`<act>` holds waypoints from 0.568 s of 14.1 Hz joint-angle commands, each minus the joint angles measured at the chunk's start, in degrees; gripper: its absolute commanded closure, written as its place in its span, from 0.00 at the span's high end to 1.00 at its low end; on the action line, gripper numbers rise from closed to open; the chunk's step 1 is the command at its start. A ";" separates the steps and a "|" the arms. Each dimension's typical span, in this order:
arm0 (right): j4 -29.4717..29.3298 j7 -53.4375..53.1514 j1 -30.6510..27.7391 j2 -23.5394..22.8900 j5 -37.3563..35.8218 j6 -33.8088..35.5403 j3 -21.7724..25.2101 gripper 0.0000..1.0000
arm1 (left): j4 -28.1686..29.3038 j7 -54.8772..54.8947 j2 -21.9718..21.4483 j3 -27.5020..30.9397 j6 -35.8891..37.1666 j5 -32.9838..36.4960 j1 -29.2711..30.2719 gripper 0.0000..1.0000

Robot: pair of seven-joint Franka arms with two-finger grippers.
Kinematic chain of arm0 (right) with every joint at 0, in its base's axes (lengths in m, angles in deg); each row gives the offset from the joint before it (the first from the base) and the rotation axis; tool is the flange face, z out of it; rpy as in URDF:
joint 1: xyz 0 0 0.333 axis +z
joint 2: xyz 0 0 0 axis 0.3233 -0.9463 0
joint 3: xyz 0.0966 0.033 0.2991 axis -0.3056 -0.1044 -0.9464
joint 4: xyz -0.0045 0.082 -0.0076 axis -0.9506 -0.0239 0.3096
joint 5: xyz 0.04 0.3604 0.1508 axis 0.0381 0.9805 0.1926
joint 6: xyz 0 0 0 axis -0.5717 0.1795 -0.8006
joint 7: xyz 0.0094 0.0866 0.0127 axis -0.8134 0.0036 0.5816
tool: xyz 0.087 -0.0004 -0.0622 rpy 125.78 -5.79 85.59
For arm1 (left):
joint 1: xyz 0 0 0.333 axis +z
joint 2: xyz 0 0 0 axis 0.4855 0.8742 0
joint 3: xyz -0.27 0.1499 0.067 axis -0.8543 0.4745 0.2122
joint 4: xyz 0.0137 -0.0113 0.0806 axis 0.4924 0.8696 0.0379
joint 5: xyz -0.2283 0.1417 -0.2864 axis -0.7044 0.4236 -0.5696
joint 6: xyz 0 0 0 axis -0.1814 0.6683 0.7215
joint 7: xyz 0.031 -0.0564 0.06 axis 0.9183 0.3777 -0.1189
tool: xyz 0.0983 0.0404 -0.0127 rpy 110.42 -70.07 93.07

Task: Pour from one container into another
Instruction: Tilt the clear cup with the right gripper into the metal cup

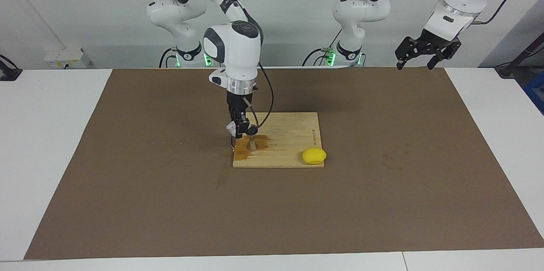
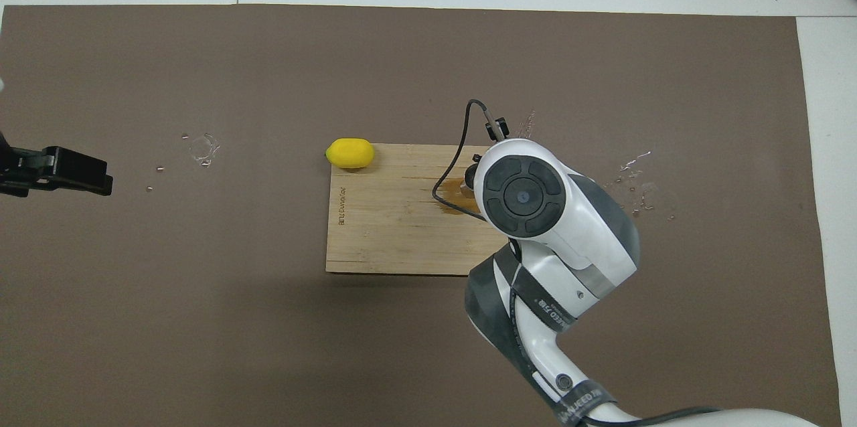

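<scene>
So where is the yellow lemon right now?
The yellow lemon sits on a corner of the pale wooden cutting board, the corner farthest from the robots, toward the left arm's end. The small grey steel jigger stands on the same board.

My right arm (image 2: 535, 213) over wet-stained end of wooden board (image 2: 395, 226), hiding whatever lies beneath. Lemon (image 2: 349, 152) at board's corner farther from me. Brown mat (image 2: 201, 293) covers tabletop; water droplets (image 2: 203, 148) scattered on mat. My left gripper (image 2: 57, 171) at view's edge.
</scene>
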 commanded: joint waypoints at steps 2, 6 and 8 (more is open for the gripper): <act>-0.19 -0.88 -2.58 -0.02 6.02 -0.67 -0.49 0.00 | 0.96 0.51 -1.37 -0.45 0.67 -0.60 0.98 1.00; -0.10 -0.18 -3.73 -0.28 12.53 -1.46 -0.49 0.00 | 0.96 0.51 -1.37 -0.45 0.67 -0.60 0.98 1.00; 0.07 1.39 -4.60 -0.37 15.17 -1.46 -0.49 0.00 | 0.96 0.51 -1.37 -0.45 0.67 -0.60 0.98 1.00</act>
